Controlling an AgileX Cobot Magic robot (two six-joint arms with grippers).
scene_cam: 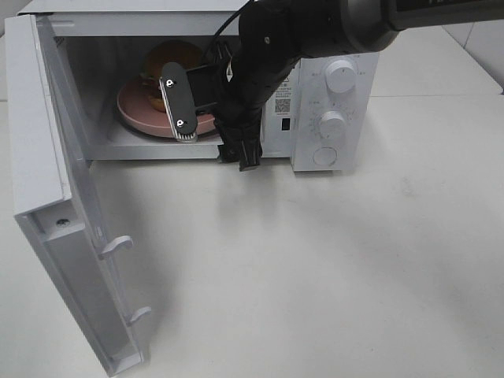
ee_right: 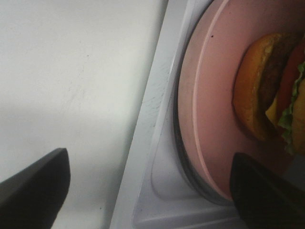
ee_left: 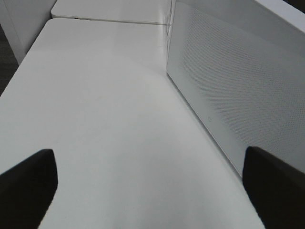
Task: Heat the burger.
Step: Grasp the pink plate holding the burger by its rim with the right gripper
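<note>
Burger [ee_right: 269,86]: glossy golden bun, dark patty, green lettuce, tomato.

Bare lab-style test bench, not a home kitchen. A white microwave [scene_cam: 331,102], door [scene_cam: 63,205] swung open, sits alone on a plain white table [scene_cam: 331,268]. A second white table [ee_left: 109,9] abuts behind it.

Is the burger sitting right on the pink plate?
Touching. The right wrist view shows the burger resting on the pink plate with no gap under its bun; the high view shows it on the plate inside the microwave.
</note>
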